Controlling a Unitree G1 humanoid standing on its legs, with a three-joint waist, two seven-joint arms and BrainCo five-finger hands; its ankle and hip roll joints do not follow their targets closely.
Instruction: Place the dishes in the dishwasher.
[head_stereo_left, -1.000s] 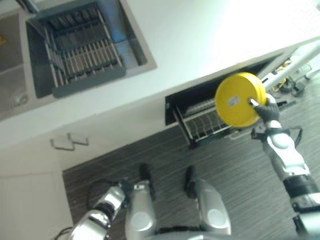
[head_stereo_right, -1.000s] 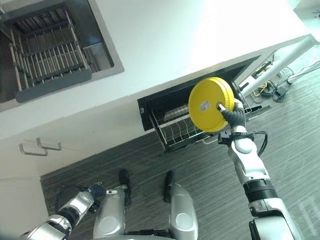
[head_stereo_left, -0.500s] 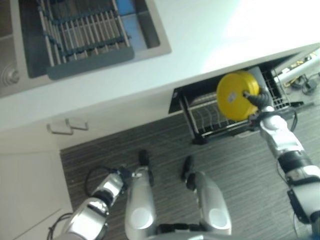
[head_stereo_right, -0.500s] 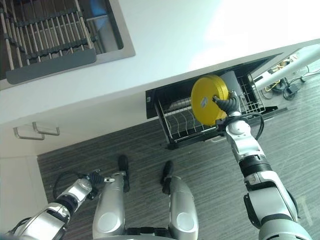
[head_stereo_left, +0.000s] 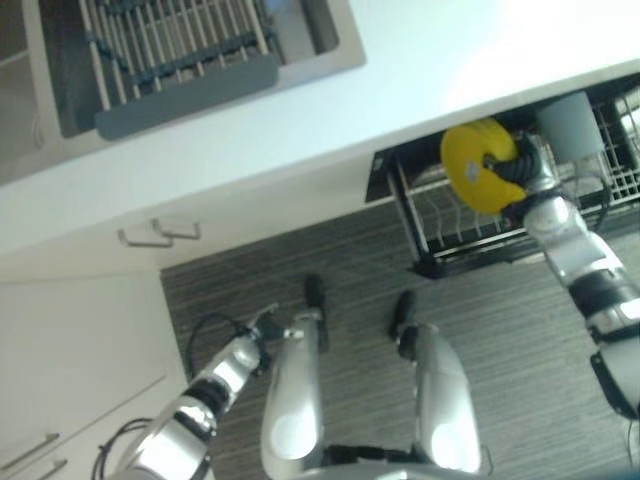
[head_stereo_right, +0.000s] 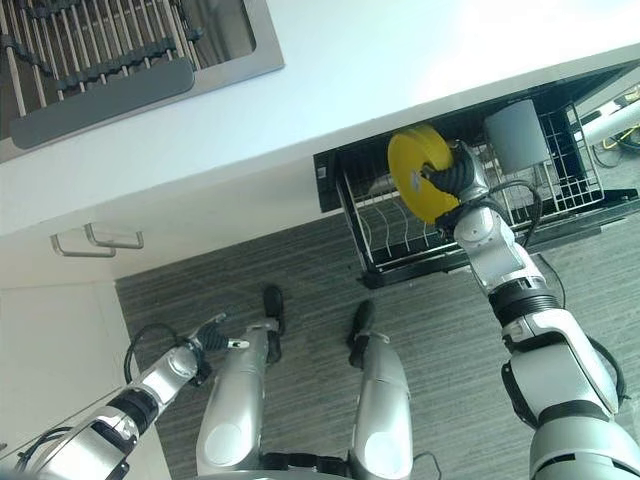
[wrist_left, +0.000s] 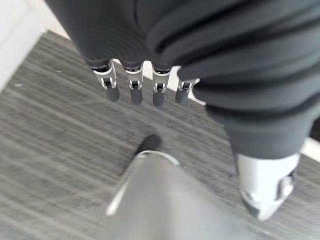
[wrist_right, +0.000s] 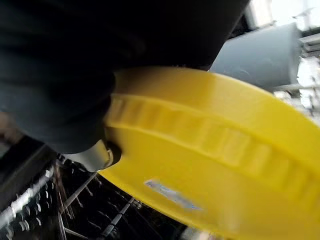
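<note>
A round yellow plate stands nearly on edge over the pulled-out lower dishwasher rack, under the counter's edge. My right hand is shut on the plate's rim, and the plate hides its fingers. In the right wrist view the yellow plate sits right against the hand's dark cover, with the rack's wire tines beneath it. My left hand hangs low by my side, well away from the rack; its fingers are straight over the floor.
A grey cup stands in the rack just right of the plate. The white counter overhangs the dishwasher opening. A sink with a dark drying rack lies at the upper left. A cabinet handle shows below the counter.
The right hand has carried the plate down from in front of the counter's edge into the rack's opening, turning it more edge-on. The whole view has shifted with the head.
</note>
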